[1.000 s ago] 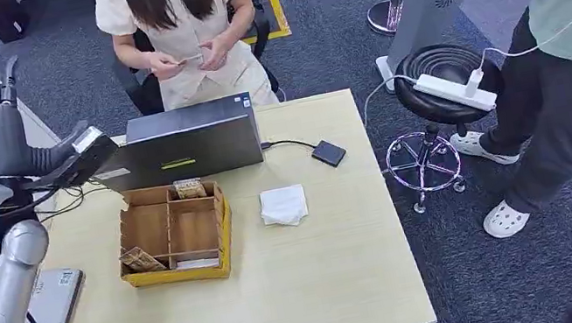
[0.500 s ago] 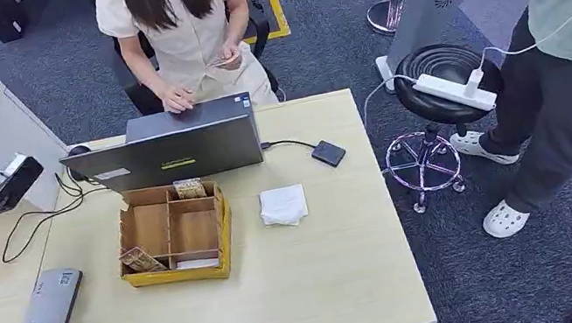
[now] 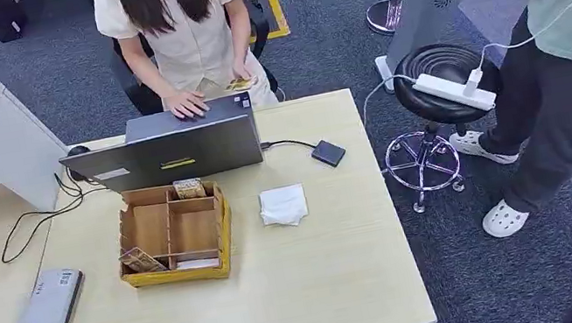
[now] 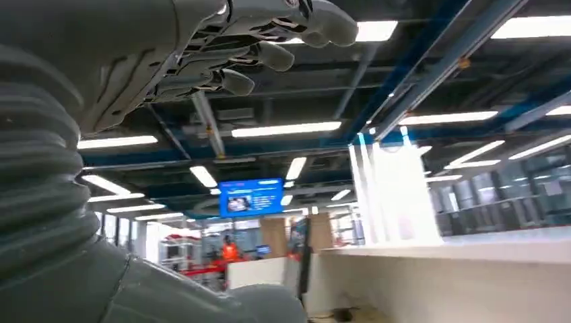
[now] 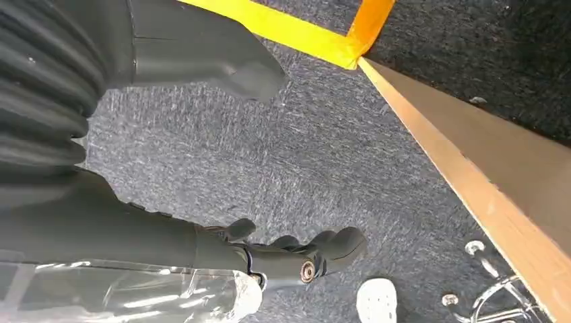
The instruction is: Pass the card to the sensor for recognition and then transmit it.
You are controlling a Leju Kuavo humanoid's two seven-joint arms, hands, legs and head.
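Head view: the worktop (image 3: 323, 288) lies bare along its near edge. Behind the divided tray (image 3: 175, 234) stands a laptop (image 3: 174, 150); left of it lies the grey sensor (image 3: 49, 301), right of it a folded cloth (image 3: 283, 205). The card (image 3: 238, 85) is in the seated person's hand beyond the laptop.
Left wrist view: left hand (image 4: 222, 47) raised toward ceiling lights, fingers curled, holding nothing.
Right wrist view: right hand (image 5: 296, 259) hangs over carpet, fingers curled, holding nothing.
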